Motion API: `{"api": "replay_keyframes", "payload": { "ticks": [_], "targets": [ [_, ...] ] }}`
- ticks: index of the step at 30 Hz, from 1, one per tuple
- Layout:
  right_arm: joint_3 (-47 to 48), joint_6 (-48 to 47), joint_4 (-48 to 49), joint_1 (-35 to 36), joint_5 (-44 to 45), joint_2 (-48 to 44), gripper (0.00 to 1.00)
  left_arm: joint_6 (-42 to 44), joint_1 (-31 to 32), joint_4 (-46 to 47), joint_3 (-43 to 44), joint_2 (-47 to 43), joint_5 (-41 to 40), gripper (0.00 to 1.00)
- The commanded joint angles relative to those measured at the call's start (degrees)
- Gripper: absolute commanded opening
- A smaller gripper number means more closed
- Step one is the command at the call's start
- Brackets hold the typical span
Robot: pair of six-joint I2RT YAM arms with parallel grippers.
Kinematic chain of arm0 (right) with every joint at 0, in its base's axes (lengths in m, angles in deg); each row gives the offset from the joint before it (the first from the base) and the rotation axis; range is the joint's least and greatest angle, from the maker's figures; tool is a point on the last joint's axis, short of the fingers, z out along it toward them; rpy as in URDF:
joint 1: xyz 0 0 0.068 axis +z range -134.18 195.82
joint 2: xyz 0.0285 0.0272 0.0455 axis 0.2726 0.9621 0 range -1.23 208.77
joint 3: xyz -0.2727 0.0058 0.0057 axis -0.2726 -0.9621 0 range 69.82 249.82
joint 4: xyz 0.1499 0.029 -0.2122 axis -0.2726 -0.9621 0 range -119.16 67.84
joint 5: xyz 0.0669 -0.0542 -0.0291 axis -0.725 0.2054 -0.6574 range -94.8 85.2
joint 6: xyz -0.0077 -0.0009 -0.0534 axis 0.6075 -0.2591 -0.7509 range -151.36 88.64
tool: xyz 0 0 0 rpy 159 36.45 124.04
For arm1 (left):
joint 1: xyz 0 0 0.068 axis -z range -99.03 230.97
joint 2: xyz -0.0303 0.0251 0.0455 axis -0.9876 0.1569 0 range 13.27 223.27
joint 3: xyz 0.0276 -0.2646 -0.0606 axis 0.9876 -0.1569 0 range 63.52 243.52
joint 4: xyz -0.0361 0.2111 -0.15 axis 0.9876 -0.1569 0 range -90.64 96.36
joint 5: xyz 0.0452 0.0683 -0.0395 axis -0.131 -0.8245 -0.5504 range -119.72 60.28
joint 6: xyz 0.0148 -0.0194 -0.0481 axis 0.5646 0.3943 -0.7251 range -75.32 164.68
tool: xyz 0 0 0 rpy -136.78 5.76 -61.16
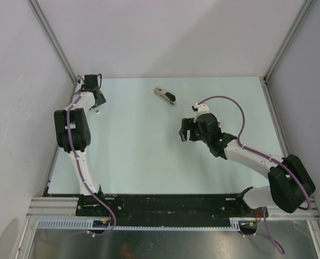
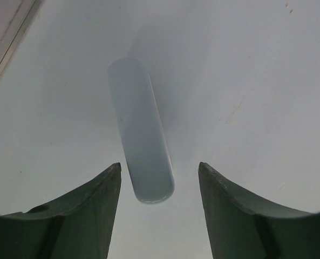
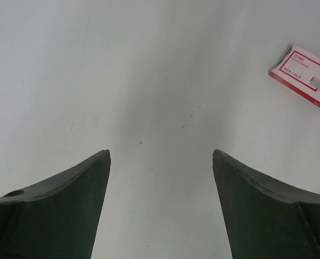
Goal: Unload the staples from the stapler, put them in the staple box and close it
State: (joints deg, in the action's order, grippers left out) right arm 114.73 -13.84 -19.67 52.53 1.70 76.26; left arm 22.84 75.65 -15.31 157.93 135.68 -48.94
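Observation:
The stapler (image 1: 165, 96), cream with a black top, lies on the table at the far middle, apart from both arms. No staples show in any view. My left gripper (image 1: 98, 104) is at the far left, low over a pale blue rounded block (image 2: 141, 141). Its jaws are open, and the block's near end lies between the fingertips (image 2: 112, 178), closer to the left one, with a gap on each side. My right gripper (image 1: 185, 132) hangs open over bare table right of centre, below the stapler in the top view, nothing between its fingers (image 3: 227, 167).
A flat pink-and-white box (image 3: 305, 75) lies on the table ahead and to the right of my right gripper (image 3: 161, 154). The enclosure's left wall and frame rail (image 1: 54, 40) stand close beside the left arm. The table edge (image 2: 8, 48) runs past the block at upper left.

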Motion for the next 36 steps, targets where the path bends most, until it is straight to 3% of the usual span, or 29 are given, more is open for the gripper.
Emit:
{"api": "replay_keyframes", "payload": {
  "ticks": [1,7,14,17,24,31,36],
  "targets": [
    [-0.6,0.5,3.6,0.3,-0.7,0.5,0.81,1.4,-0.4,-1.1,1.7,0.7,0.0,0.64],
    [-1.0,0.6,4.5,0.3,-1.5,1.1,0.80,1.8,-0.4,-1.2,1.9,1.6,-1.4,0.58],
    [-1.3,0.4,5.0,0.4,-2.2,1.0,0.80,2.8,-0.4,-1.0,1.6,1.5,-3.1,0.31],
    [-1.3,0.4,5.1,0.3,-2.4,0.7,0.80,3.3,-0.3,-1.1,0.0,0.2,-3.2,0.25],
    [-1.3,0.1,4.4,0.9,-1.9,-0.4,0.80,4.5,1.5,-1.1,-13.5,-11.0,1.3,0.22],
    [-1.3,-0.8,2.7,2.3,0.8,-1.6,0.80,6.6,7.6,-1.4,-32.3,-28.2,7.4,0.22],
    [-0.9,0.0,0.7,3.0,2.0,-2.0,0.80,6.3,12.4,-2.0,-39.1,-36.9,9.5,0.22]
  ]
}}
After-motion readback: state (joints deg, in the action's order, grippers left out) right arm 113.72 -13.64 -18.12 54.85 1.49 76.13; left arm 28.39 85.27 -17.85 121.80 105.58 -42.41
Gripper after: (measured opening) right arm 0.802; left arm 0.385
